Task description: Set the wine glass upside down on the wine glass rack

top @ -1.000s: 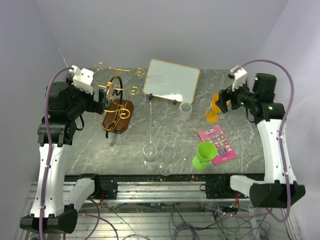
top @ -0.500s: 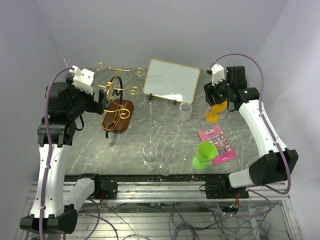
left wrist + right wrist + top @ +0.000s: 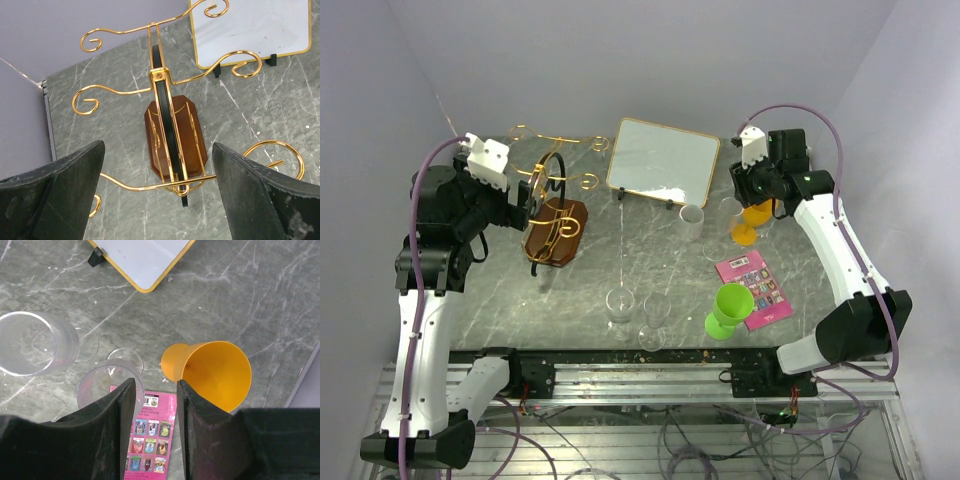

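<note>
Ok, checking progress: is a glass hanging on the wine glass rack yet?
No, every curled arm of the wine glass rack is bare in the left wrist view.

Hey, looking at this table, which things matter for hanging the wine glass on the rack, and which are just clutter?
For the job: wine glass rack, wine glass at the right gripper.
Lying about: white board, orange cup, pink card, green goblet, clear glass beside the board, front-left glass, front-right glass.

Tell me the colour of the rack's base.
Dark reddish-brown base, best in the left wrist view.
</note>
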Robot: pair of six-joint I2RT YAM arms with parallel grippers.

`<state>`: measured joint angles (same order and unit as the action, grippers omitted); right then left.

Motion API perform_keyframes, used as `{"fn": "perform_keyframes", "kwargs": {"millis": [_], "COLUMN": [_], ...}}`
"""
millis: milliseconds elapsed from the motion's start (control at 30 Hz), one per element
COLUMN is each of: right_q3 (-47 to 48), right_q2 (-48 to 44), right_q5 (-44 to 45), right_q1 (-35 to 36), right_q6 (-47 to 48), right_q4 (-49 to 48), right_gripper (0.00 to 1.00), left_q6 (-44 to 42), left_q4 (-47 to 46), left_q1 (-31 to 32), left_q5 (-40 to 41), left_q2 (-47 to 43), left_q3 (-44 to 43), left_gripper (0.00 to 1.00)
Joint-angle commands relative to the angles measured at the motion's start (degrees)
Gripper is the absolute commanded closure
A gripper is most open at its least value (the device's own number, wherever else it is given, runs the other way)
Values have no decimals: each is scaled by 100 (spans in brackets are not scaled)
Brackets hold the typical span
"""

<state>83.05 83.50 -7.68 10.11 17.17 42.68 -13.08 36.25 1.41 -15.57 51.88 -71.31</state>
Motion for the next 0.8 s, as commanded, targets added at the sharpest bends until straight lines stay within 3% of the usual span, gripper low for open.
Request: {"fn": "perform_keyframes", "kwargs": {"millis": [0, 533, 767], "right_q3": [23, 16, -12], "right_q2": [84, 258, 200], "right_q5": [135, 88, -38], "right_q1": [37, 69, 89], "right_q6": [31, 89, 143], "right_q4": [22, 69, 259], "right_gripper": [63, 82, 82], "left_q6": [-11, 25, 16], "left_q4": [-171, -162, -162], "left_q1": [-53, -53, -53], "left_q5": [-143, -227, -218], "left_q2": [30, 130, 129], "left_q3": [-30, -14, 3], "left_gripper": [1, 1, 1]}}
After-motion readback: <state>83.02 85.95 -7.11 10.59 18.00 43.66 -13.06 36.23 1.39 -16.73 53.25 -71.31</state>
